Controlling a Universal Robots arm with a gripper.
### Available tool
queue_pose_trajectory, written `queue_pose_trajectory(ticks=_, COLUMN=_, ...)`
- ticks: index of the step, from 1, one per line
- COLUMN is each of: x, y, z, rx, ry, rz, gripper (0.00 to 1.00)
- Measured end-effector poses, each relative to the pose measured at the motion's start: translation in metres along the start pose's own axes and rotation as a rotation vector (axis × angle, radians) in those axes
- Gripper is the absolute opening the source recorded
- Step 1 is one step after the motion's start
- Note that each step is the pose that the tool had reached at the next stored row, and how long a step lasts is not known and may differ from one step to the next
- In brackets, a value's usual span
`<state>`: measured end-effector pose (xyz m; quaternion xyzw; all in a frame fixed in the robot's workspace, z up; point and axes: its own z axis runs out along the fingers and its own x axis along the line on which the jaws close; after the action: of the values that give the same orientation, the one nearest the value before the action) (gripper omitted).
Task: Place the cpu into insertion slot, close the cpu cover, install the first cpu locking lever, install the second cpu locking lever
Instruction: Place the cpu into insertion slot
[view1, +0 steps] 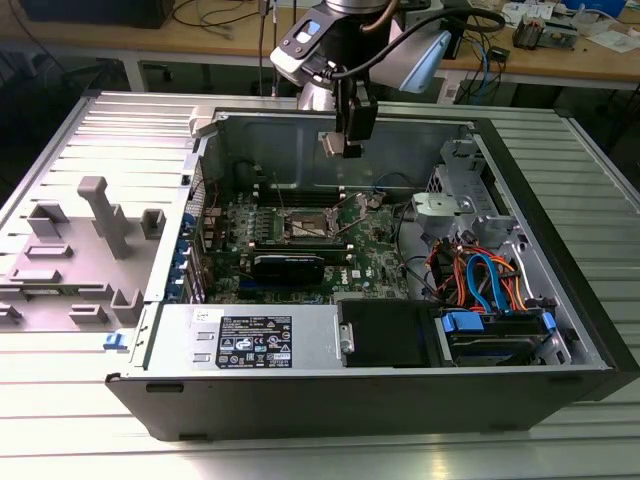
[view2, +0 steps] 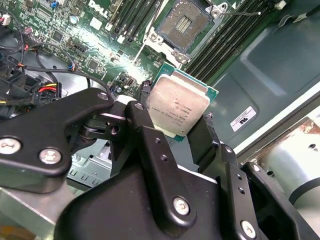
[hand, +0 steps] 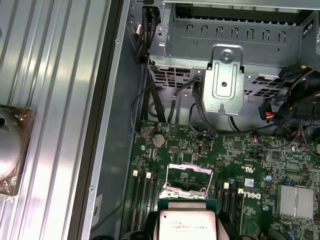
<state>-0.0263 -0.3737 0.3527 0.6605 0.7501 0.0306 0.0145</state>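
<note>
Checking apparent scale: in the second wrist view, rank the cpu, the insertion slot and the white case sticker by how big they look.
1. cpu, though it is held close to the camera, which inflates it.
2. insertion slot, nearly as big, partly cut by the picture's edge.
3. white case sticker, clearly smallest.

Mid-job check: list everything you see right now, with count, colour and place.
computer case: one, black and silver, open on the ribbed table
motherboard: one, green, inside the case
insertion slot: one, dark centre, silver rim, on the motherboard, unfilled
cpu cover: one, silver, at the insertion slot
cpu: one, silver-grey top, held above the motherboard
memory slots: several, black, beside the insertion slot
power supply: one, silver, case edge nearest the exterior camera
drive cables: several, orange and blue, exterior view's right
plastic fixtures: several, grey, exterior view's left
gripper: one, black, shut on the cpu
</note>
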Motion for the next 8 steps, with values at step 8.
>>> queue_pose_trajectory(ticks=8, x=0.0, y=-0.0001, z=0.0, rx=-0.0001, ry=0.0, rz=0.0, gripper=0.54)
